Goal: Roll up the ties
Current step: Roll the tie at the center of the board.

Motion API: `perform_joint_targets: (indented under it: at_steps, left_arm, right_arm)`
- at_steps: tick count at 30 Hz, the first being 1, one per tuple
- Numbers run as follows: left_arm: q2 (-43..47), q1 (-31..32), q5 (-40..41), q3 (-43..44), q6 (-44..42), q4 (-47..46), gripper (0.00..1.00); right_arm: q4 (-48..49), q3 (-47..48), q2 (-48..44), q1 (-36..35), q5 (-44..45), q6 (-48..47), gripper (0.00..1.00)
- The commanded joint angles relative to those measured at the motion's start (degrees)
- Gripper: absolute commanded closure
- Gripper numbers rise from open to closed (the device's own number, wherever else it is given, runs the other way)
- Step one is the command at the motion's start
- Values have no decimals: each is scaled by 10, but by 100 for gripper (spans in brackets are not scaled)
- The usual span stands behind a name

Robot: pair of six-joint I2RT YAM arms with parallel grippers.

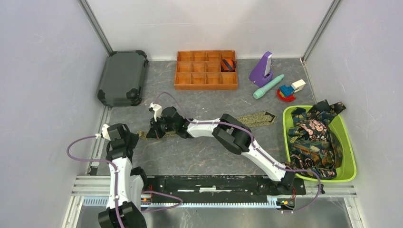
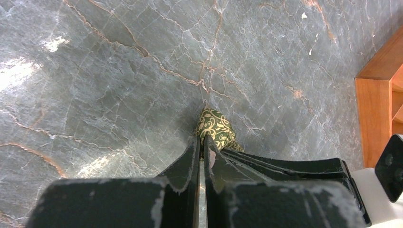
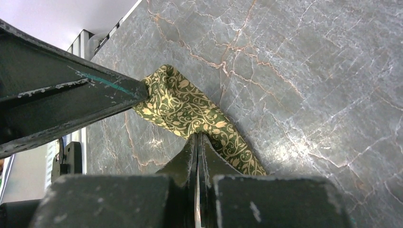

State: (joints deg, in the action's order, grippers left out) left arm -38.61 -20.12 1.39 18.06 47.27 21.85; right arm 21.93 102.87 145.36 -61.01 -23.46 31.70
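An olive-green tie [image 1: 256, 118] with a gold vine pattern lies flat across the table, its wide end to the right. Both grippers meet at its narrow left end. My left gripper [image 2: 203, 142] is shut on the tip of the tie [image 2: 216, 127]. Just beside it, my right gripper [image 3: 197, 137] is shut on the same tie [image 3: 185, 104]. In the top view the left gripper [image 1: 143, 135] and the right gripper [image 1: 155, 129] sit close together. More dark patterned ties [image 1: 313, 140] are heaped in a green bin [image 1: 347, 145]. A rolled orange-navy tie [image 1: 228, 64] sits in a compartment of the wooden tray [image 1: 205, 87].
A dark hard case [image 1: 122, 78] lies at the back left. A purple wedge-shaped object [image 1: 261, 70], a teal stick [image 1: 268, 86] and small toy blocks [image 1: 290, 89] stand at the back right. The right arm [image 1: 237, 135] stretches across the middle of the table.
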Motion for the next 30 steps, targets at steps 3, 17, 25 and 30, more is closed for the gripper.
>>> perform_joint_targets:
  at_steps: [3, 17, 25, 30]
  left_arm:
    - [13, 4, -9, 17, -1, 7, 92]
    - [22, 7, 4, 20, -3, 6, 92]
    - [27, 8, 6, 22, -5, 12, 92]
    - [30, 8, 7, 24, -5, 15, 92]
  right_arm:
    - [6, 44, 24, 2, 4, 2, 100]
    - [55, -62, -58, 10, -24, 17, 100]
    - [63, -57, -61, 15, -23, 28, 100]
    - [59, -33, -42, 15, -22, 39, 100]
